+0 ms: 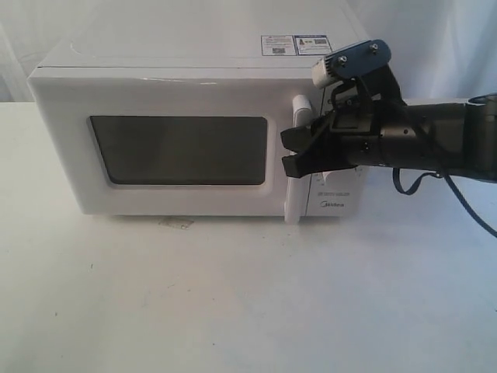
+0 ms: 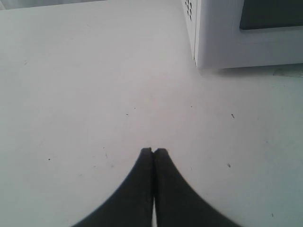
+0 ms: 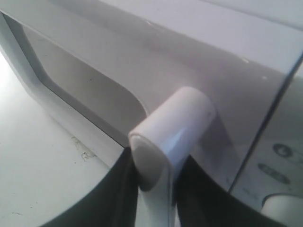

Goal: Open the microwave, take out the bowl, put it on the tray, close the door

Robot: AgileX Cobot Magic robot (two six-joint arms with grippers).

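The handle (image 1: 293, 198) stands upright between the fingers of the right pincer (image 1: 289, 151), touching both. Past the fingertips stretches the door (image 1: 70, 140) with its window (image 1: 178, 150). Back along the pincer's body, the control panel (image 1: 334, 203) lies just beside it. The microwave (image 1: 155, 47) sits on the table (image 1: 233, 295), which lies beneath the pincer. The left pincer (image 2: 153, 151), fingers pressed together, hangs over the table. Ahead of its tips and off to one side stands a lower corner of the microwave.

White table (image 1: 233, 311), small scrap (image 1: 175, 223), white backdrop (image 1: 435, 47)
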